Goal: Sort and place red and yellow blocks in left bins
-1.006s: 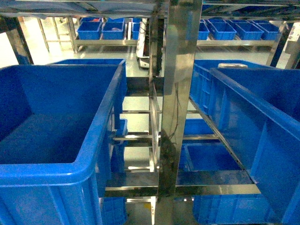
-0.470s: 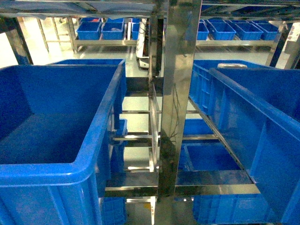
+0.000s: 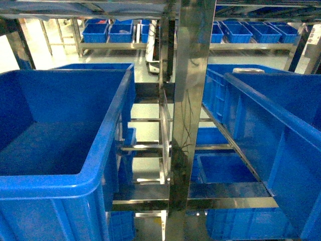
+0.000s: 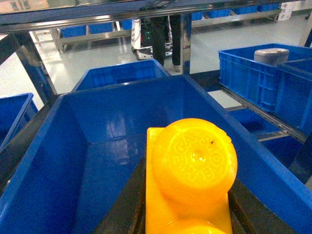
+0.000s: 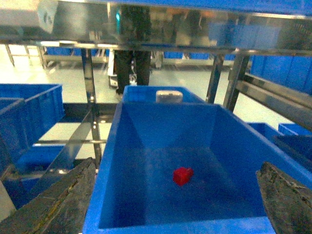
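Observation:
In the left wrist view my left gripper (image 4: pixel 187 197) is shut on a yellow block (image 4: pixel 192 165) with a round stud on top. Its black fingers (image 4: pixel 122 209) press both sides of the block. It hangs over the near end of a large blue bin (image 4: pixel 87 161), whose floor is bare. The same bin stands at the left of the head view (image 3: pixel 108 145). My right gripper (image 5: pixel 178 163) is open over another blue bin (image 5: pixel 105 195). A small red block (image 5: pixel 183 175) lies on that bin's floor, between and beyond the fingers. Neither gripper shows in the head view.
A steel rack post (image 3: pixel 188 100) stands between the left bin and the right bin (image 3: pixel 261 110). Behind each bin stands a further blue bin; the right one (image 5: pixel 146 92) holds a pale grey object (image 5: pixel 169 96). Lower shelves carry more blue bins (image 3: pixel 225 168). A person's legs (image 4: pixel 163 34) are behind the rack.

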Tool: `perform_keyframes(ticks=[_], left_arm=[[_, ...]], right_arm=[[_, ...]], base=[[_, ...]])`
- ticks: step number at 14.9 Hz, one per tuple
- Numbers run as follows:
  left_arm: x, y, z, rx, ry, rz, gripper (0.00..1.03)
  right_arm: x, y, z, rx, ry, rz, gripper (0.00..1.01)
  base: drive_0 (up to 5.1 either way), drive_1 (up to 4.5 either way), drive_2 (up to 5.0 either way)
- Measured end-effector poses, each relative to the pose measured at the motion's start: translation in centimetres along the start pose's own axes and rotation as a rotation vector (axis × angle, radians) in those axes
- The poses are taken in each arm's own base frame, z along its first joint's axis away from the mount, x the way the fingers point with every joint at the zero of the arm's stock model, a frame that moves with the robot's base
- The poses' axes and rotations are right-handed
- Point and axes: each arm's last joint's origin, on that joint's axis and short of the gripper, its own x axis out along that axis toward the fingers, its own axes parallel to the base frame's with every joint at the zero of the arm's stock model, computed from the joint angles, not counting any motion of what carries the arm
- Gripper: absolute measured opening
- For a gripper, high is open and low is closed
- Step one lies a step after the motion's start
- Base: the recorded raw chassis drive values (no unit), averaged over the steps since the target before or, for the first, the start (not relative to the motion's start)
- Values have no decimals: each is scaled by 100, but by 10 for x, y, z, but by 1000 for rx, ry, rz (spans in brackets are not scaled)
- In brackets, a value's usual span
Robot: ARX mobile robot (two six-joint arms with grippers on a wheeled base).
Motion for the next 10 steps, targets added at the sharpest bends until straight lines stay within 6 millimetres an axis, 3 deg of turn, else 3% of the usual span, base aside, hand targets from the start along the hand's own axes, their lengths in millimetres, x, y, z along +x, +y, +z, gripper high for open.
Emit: perform_keyframes(ticks=[7,10], left_arm=[[4,0,0,18,-26,6,27],[44,14,-20,81,70,23,27]], right_arm=[[1,2,-4,3,35,32,98],[1,2,-4,3,35,32,98]], base=[[0,0,0],[0,0,0]])
